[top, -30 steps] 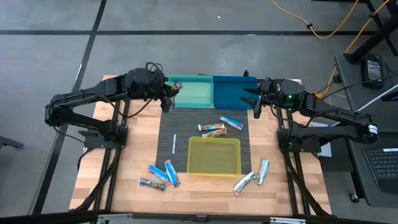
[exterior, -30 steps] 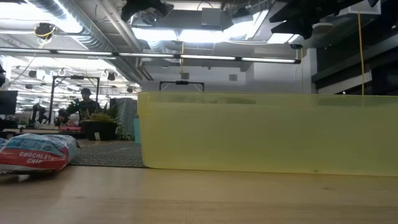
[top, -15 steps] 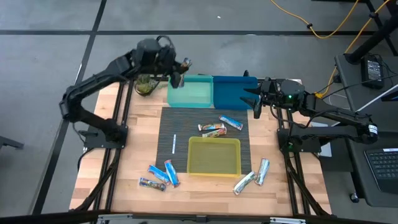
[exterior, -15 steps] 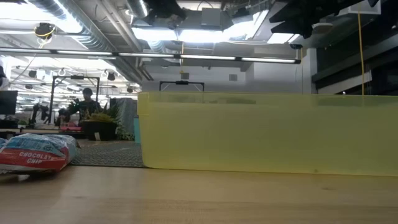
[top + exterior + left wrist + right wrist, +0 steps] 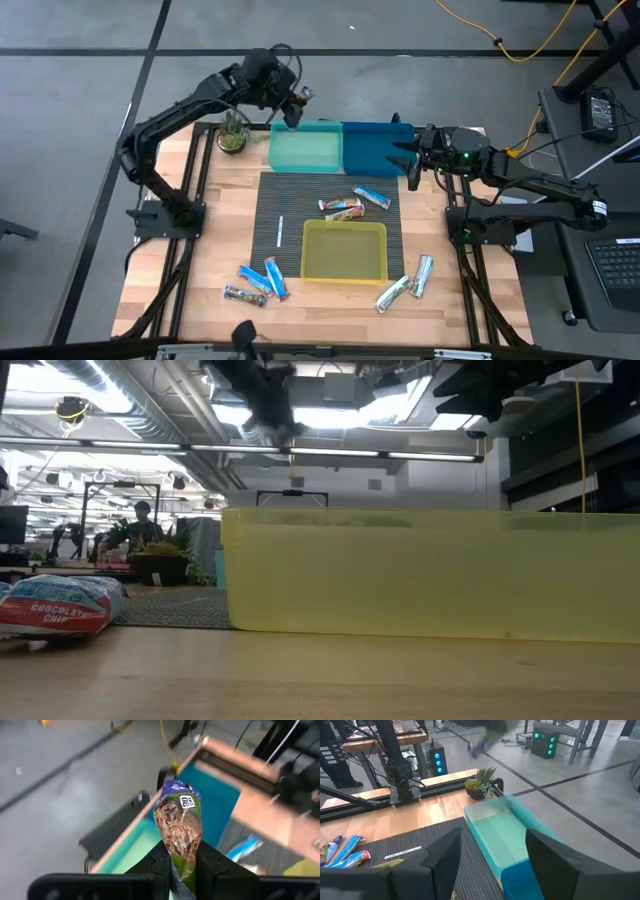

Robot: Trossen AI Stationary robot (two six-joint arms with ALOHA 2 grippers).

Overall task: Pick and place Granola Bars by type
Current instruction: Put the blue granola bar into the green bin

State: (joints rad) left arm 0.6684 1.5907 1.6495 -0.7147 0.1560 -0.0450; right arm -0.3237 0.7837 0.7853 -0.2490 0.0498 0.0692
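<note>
My left gripper [image 5: 294, 106] is raised above the far-left corner of the teal bin [image 5: 305, 150], shut on a granola bar [image 5: 177, 822] in a green, purple and brown wrapper. My right gripper [image 5: 404, 160] waits open over the blue bin [image 5: 375, 148]. Other bars lie flat: a blue one [image 5: 372, 197] and two orange-brown ones [image 5: 342, 209] on the dark mat, three [image 5: 258, 283] near the table's near-left edge, two silver ones [image 5: 408, 283] near-right. One bar [image 5: 60, 605] shows in the low view. My left gripper pinches the bar between its two fingers [image 5: 159, 862] at one end of the wrapper [image 5: 181, 865]. The rest of the bar sticks out forward past the fingertips, lifted clear of table and bins.
A yellow bin [image 5: 344, 251] stands on the mat's near part and fills the low view [image 5: 430, 570]. A thin white stick [image 5: 280, 231] lies on the mat's left side. A small potted plant [image 5: 232, 135] sits left of the teal bin. A person shows far off [image 5: 138, 520].
My left arm has swung toward the table's far edge, carrying the bar from beside the teal bin's left wall to above its far-left corner. The right arm has kept still.
</note>
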